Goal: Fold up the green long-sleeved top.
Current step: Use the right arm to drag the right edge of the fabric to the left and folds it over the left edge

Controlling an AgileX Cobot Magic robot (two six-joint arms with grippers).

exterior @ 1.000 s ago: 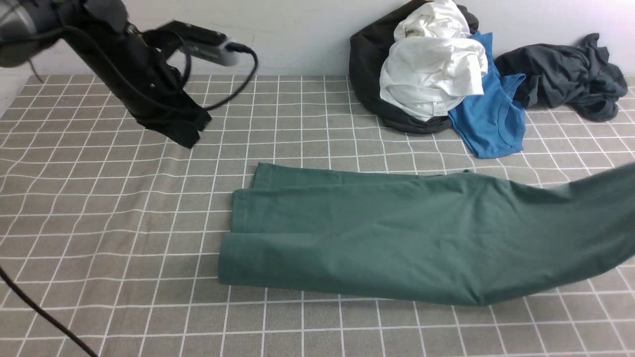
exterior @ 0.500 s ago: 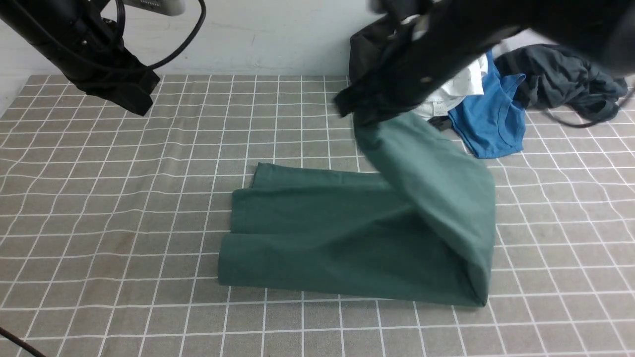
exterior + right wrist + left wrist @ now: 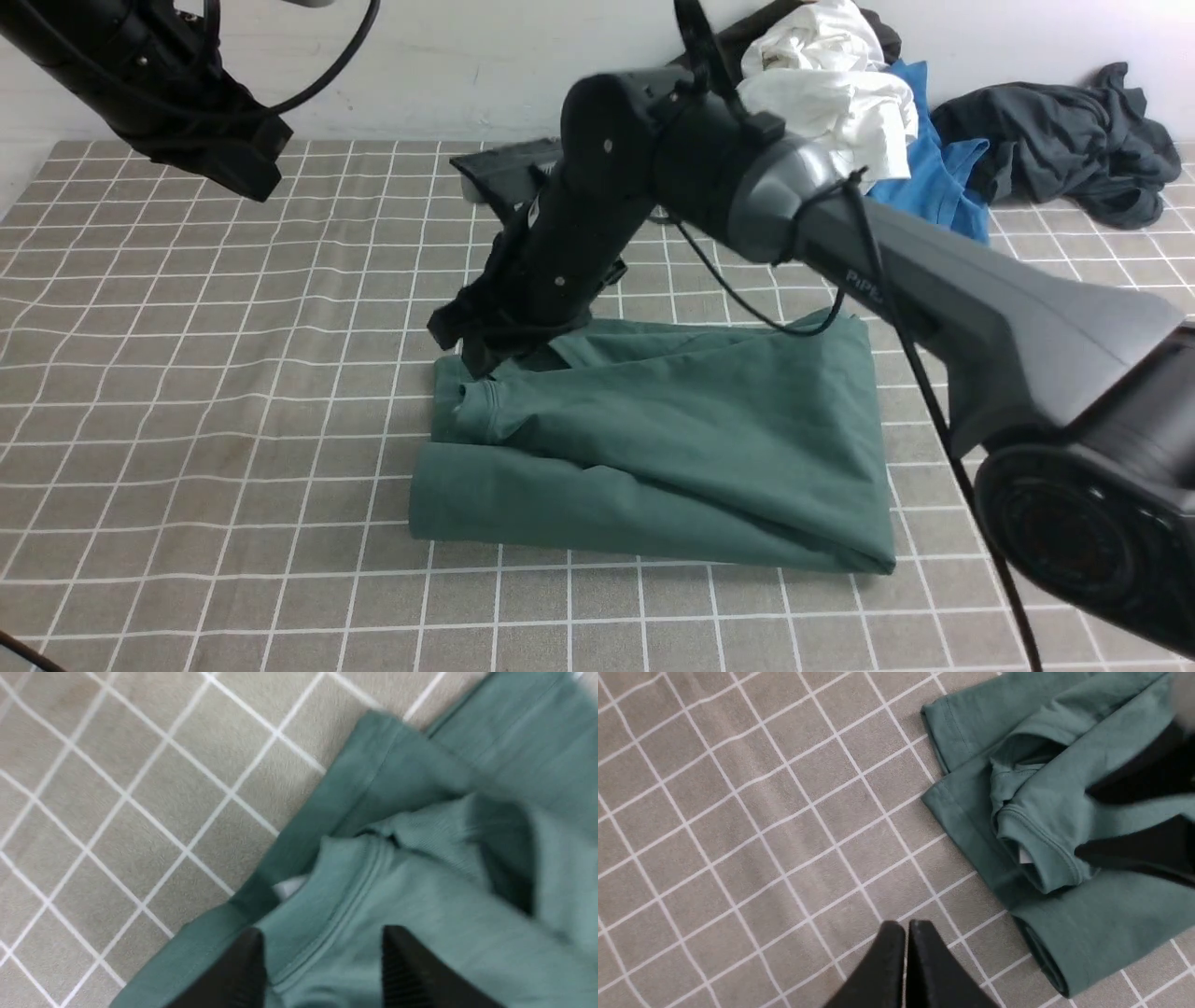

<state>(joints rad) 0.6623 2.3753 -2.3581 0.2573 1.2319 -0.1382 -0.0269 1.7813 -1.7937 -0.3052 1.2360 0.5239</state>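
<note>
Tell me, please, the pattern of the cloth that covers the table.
White grid lines on grey-brown, clearest in front view.

beyond the jaws, a plain white wall (image 3: 420,75) rises behind a grey-brown cloth (image 3: 233,420) with white grid lines, its surface lightly rippled.

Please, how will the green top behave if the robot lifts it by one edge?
The green top will probably hang floppy, since its cloth already bends into soft folds. Its layers may slide apart or unfold, because they seem only laid over each other.
</note>
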